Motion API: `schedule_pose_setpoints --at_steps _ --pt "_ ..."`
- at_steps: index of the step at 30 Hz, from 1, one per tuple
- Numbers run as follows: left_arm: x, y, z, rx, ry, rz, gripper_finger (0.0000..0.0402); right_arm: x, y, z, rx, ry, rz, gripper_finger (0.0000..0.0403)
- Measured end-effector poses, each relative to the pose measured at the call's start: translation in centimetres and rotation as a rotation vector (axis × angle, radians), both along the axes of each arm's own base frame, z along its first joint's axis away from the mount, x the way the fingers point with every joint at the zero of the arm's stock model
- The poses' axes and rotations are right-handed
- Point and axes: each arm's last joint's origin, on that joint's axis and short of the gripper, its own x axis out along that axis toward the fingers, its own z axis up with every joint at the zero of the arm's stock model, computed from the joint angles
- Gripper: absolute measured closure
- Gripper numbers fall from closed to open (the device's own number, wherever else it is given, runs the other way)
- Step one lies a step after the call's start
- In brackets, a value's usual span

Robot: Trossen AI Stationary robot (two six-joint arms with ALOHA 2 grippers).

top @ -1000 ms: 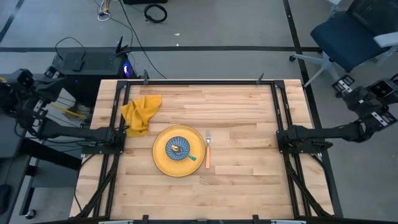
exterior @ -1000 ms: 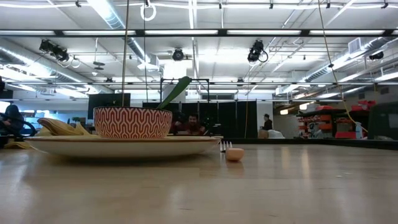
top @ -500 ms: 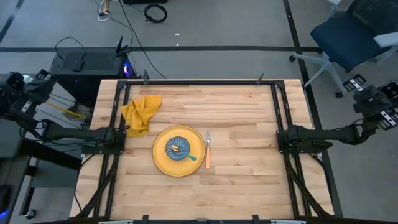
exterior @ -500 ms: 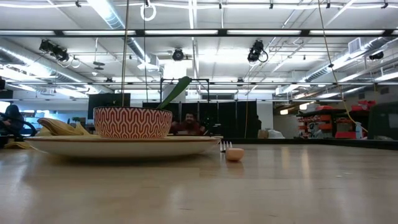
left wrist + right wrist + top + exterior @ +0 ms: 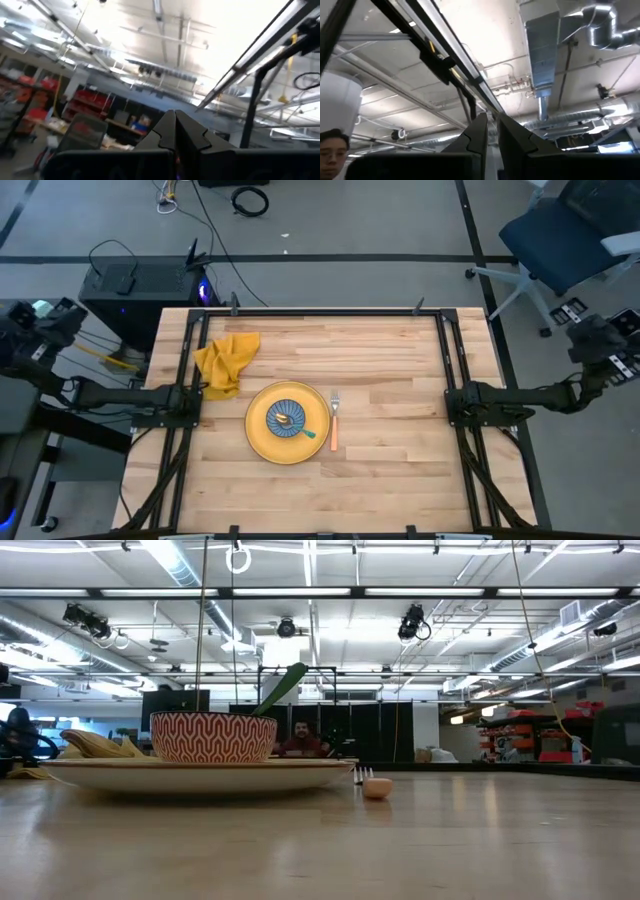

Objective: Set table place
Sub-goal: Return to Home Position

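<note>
A round yellow plate (image 5: 288, 423) lies on the wooden table (image 5: 400, 350), left of its middle. A small blue-patterned bowl (image 5: 286, 419) stands on the plate; the low view shows the bowl (image 5: 213, 736) with a red pattern outside. A gold spoon with a green handle (image 5: 308, 432) rests in the bowl. An orange-handled fork (image 5: 334, 425) lies on the table right of the plate. A yellow napkin (image 5: 228, 360) lies crumpled at the far left. My left gripper (image 5: 175, 115) is shut, off the table's left side (image 5: 40, 330). My right gripper (image 5: 491, 119) is slightly open, off the right side (image 5: 600, 345).
Black metal rails (image 5: 195, 350) run along the table's left and right sides, where the arm bases (image 5: 490, 402) are mounted. A blue office chair (image 5: 570, 230) stands beyond the far right corner. A black box with cables (image 5: 140, 280) sits beyond the far left corner.
Both arms have drawn a little farther outward, away from the table's left and right sides. Nothing on the table has moved.
</note>
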Motion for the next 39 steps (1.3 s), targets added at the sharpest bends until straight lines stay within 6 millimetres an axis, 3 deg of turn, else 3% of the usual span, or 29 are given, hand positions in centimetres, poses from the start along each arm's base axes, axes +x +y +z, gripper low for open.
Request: schedule_pose_setpoints --at_steps 4,8,11,17,28,32,39 --pt "0.4 0.1 -0.4 -0.059 0.028 0.027 0.0392 2.9 -0.2 -1.4 0.044 0.073 0.003 0.0353" --pt "1.7 0.0 -0.7 -0.087 0.047 0.015 0.0392 6.3 -0.4 -3.3 0.056 0.037 0.029 0.0353" --pt "3.6 -0.2 -0.9 -0.060 0.028 -0.026 0.0392 9.2 -0.5 -5.6 0.060 0.045 0.067 0.0353" --pt "7.8 -0.7 -1.6 0.038 -0.033 -0.092 0.0392 12.7 -0.7 -10.2 0.104 -0.020 0.137 0.0353" --pt "15.0 -1.0 -6.3 -0.037 -0.019 -0.148 0.0392 15.2 -0.8 -16.5 0.166 -0.052 0.219 0.0353" --pt "17.3 -1.2 -8.4 -0.033 -0.075 -0.160 0.0392 15.6 -0.9 -17.3 0.181 -0.019 0.229 0.0353" --pt "20.9 -1.4 -13.9 -0.063 -0.062 -0.180 0.0392 15.5 -0.9 -17.2 0.194 -0.027 0.250 0.0353"
